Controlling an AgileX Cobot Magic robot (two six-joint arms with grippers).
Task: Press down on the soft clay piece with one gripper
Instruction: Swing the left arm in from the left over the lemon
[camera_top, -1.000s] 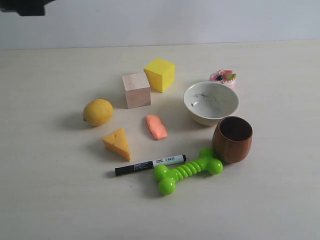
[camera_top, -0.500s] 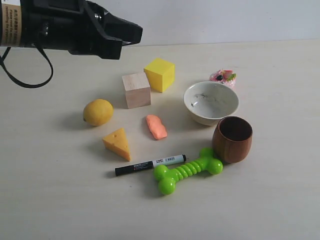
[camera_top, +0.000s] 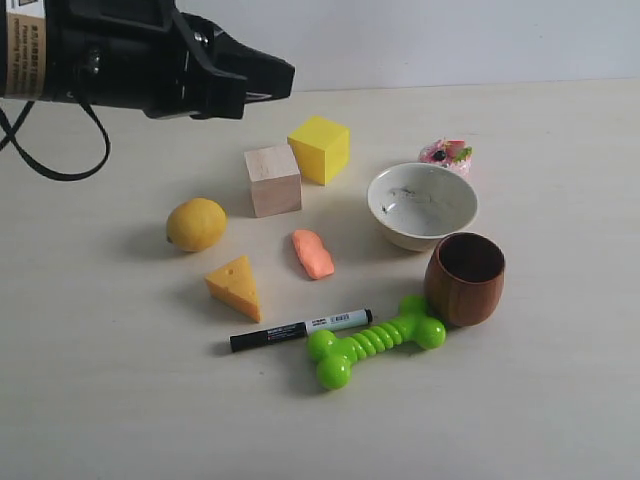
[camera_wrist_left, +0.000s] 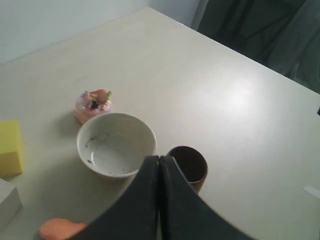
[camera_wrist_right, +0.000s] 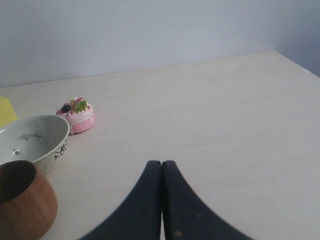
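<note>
Pale wood counter (camera_top: 560, 400) | soft clay piece (camera_top: 313, 253) lay mid-counter, between cheese wedge (camera_top: 236, 286) and white bowl (camera_top: 422, 205), untouched | left end effector (camera_wrist_left: 159, 162) clenched, empty, hung over far-left corner, well apart from it | right end effector (camera_wrist_right: 161, 166) clenched, empty, fingers pressed together

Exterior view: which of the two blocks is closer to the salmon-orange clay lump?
The pale wooden cube, just beyond the salmon-orange clay lump; the bright yellow cube sits farther back.

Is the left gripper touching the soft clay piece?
Apart. The exterior view shows the left gripper far from the soft clay piece, with the wooden block between them.
</note>
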